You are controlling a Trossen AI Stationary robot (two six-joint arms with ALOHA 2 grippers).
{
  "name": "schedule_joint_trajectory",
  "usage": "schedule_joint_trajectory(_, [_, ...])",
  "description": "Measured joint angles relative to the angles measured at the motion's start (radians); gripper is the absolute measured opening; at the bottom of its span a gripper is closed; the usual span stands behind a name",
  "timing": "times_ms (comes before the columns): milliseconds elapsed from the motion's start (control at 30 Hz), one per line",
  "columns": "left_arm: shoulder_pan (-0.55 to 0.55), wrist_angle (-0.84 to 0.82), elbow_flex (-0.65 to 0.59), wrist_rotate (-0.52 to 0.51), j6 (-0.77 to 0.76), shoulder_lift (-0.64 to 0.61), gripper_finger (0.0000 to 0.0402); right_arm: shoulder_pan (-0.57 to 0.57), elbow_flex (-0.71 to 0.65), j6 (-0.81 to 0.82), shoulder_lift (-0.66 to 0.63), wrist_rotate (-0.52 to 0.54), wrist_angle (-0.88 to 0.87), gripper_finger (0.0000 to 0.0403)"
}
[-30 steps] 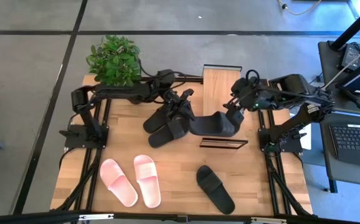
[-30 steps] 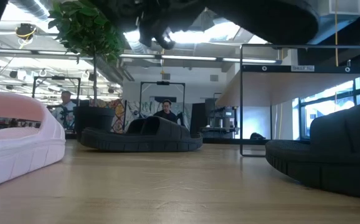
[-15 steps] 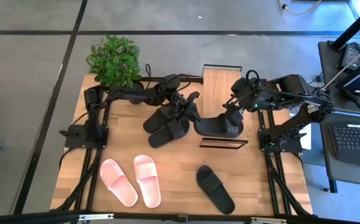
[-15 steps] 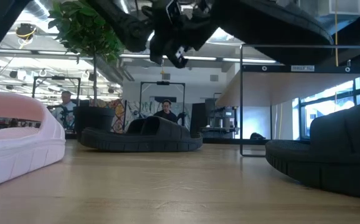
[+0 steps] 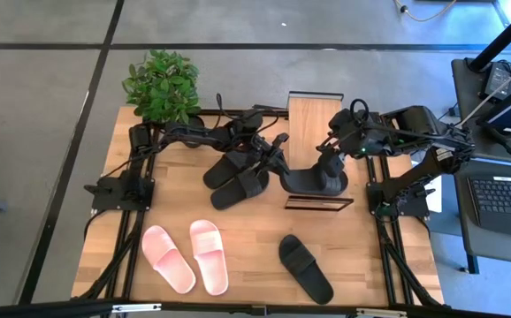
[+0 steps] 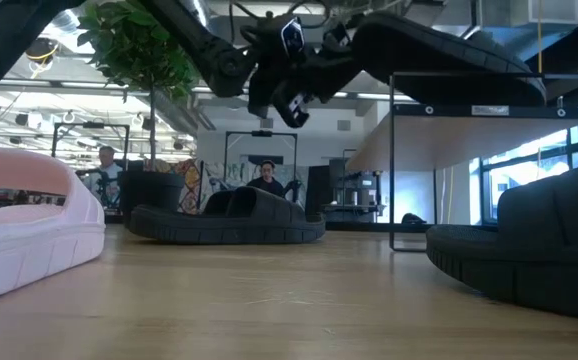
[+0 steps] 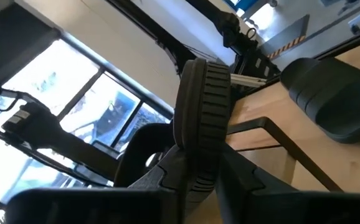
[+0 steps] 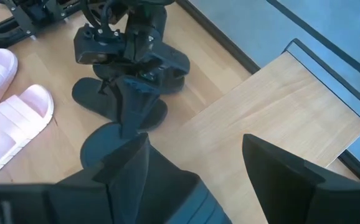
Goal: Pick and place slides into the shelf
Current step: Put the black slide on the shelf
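Observation:
My left gripper (image 5: 279, 163) reaches in from the table's left and is shut on a black slide (image 5: 316, 181). It holds the slide over the near end of the shelf (image 5: 313, 119), a light wooden board in a black frame (image 6: 469, 108). In the low view the slide (image 6: 439, 50) hangs partly below the shelf's top rail. My right gripper (image 5: 331, 162) stands open over the slide's right part, its fingers (image 8: 127, 165) wide apart. Two more black slides (image 5: 233, 174) lie on their soles to the left of the shelf. My left gripper pinches the slide's ribbed sole rim (image 7: 197, 165) between its two fingers, at the end toward the table's left. The fingers come in level from the left. The slide is lifted clear of the table and slopes down a little toward the shelf. Whether my right gripper touches the slide (image 8: 167, 186), I cannot tell.
A pale pink pair of slides (image 5: 185, 256) lies at the near left, and one black slide (image 5: 306, 268) at the near middle. A potted plant (image 5: 161, 84) stands at the far left corner. A desk with a laptop (image 5: 503, 199) is beyond the table's right edge.
My left gripper has gone down and toward the table's right edge, carrying the black slide nearer the shelf; the wrist has rolled a little. The slide now hangs lower, partly below the shelf's top rail.

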Motion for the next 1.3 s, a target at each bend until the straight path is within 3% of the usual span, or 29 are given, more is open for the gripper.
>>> schedule_joint_trajectory(467, [-0.016, -0.012, 0.0, -0.155, -0.004, 0.0, 0.009, 0.0, 0.0, -0.006, 0.0, 0.0, 0.0, 0.0257])
schedule_joint_trajectory(833, [-0.017, -0.014, 0.0, -0.187, 0.0, 0.0, 0.0102, 0.0, 0.0, -0.008, 0.0, 0.0, 0.0, 0.0257])
schedule_joint_trajectory(1300, [-0.016, -0.023, 0.0, -0.206, -0.053, 0.0, 0.0183, 0.0, 0.0, -0.029, 0.0, 0.0, 0.0, 0.0257])
